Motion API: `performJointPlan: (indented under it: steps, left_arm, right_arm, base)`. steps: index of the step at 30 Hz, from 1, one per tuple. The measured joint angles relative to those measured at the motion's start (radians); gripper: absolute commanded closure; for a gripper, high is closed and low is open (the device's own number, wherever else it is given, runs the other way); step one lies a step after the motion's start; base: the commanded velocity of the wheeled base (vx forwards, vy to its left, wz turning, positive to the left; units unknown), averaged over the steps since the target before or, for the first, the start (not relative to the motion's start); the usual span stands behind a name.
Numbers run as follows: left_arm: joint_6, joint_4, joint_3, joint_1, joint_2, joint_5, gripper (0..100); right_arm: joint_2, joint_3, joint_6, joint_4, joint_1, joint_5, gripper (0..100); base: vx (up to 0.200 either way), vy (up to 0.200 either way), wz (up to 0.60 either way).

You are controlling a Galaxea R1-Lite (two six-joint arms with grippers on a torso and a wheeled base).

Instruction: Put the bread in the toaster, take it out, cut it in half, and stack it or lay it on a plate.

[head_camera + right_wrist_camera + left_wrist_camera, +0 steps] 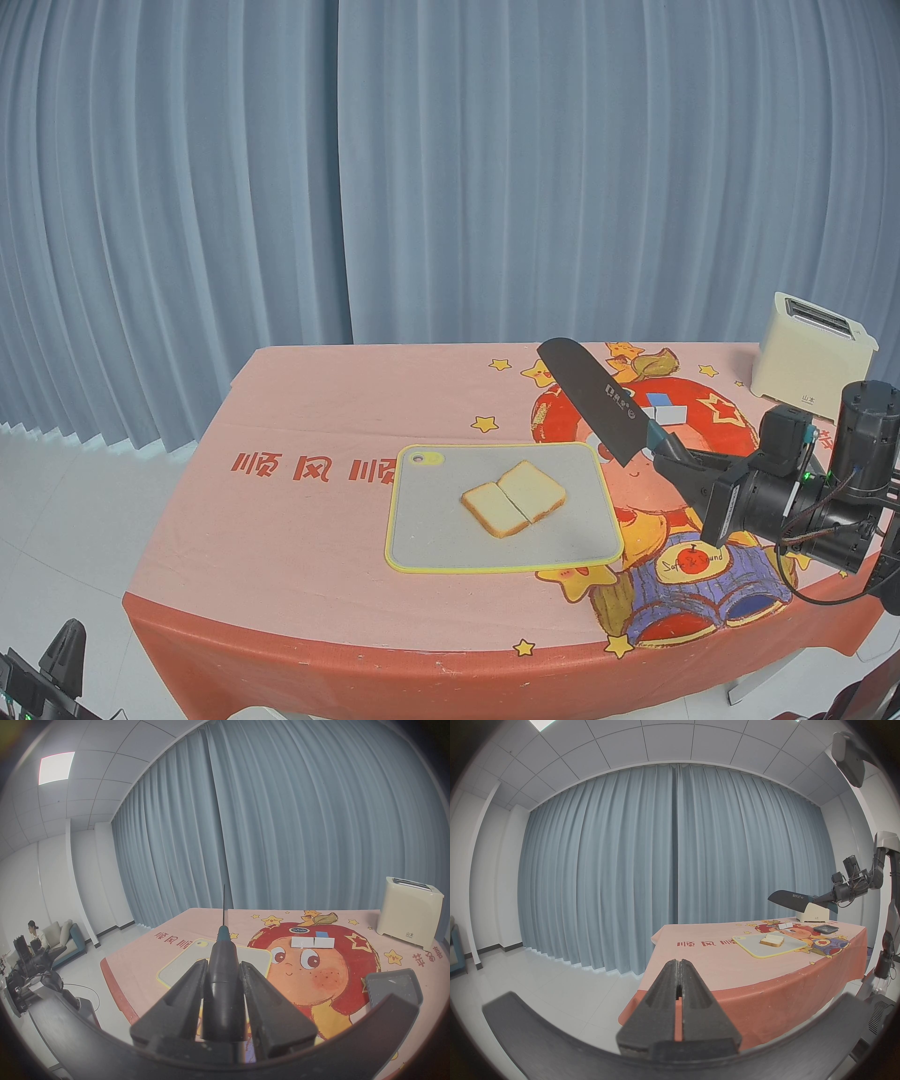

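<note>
The toasted white bread (514, 498) lies in 2 halves, touching along their cut edges, on the grey plastic cutting board with a yellow rim (441, 548). The board rests on the table under a pink printed cloth (309, 553). The pair's long axis runs from the board's near left toward its far right, with the seam crossing it. From that I judge the cutting done and the plating not yet begun.

The right gripper (224, 975) is pinching the dark handle of the black-bladed kitchen knife (592, 398), 1 jaw clamped on each side. It hangs above the table just beyond the board's right edge, so the bread lies to the left of those jaws and below them. The right arm comes in roughly level from the right, and the blade slants up and away toward the far left, clear of the bread.

The left gripper (678, 996) has its jaws pressed together on nothing. It sits low off the table's near-left corner, well apart from the board. The right arm is much the nearer to the bread, though I would expect it to have to put the knife down first.

The cream boxy toaster (811, 352) stands at the far right corner. A dark grey square dish (393, 985) lies near it; it may be the plate, but the view is too poor to be sure.
</note>
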Motion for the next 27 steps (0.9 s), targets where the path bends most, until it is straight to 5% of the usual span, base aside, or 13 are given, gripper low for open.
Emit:
performJointPlan:
  steps: [27]
  left_arm:
    - [0.0,0.0,0.0,0.0,0.0,0.0,100]
  right_arm:
    - [-0.002,-0.003,0.001,0.004,-0.003,-0.003,100]
  base:
    - [0.0,0.0,0.0]
